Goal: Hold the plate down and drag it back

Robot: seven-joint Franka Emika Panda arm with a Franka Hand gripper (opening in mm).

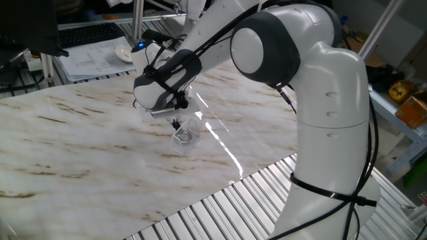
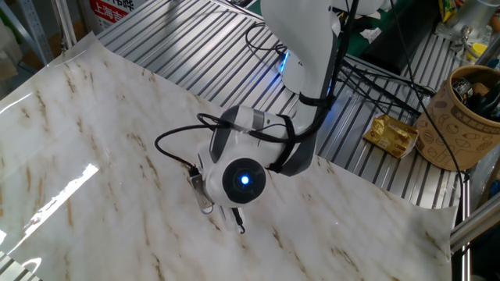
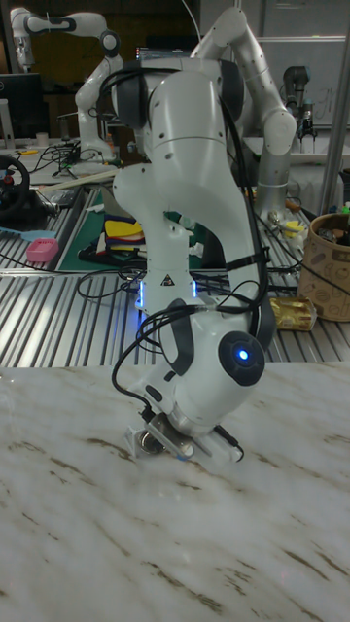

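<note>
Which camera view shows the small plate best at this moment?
One fixed view: the plate shows on the marble table, just below the end effector. In the other fixed view the arm hides it; in the tall fixed view most of it shows.

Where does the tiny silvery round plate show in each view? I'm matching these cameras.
One fixed view: tiny silvery round plate left of centre, just under the gripper.
Other fixed view: not visible, hidden behind the wrist.
Tall fixed view: visible just left of the gripper.
Shared landmark: blue-lit wrist.
</note>
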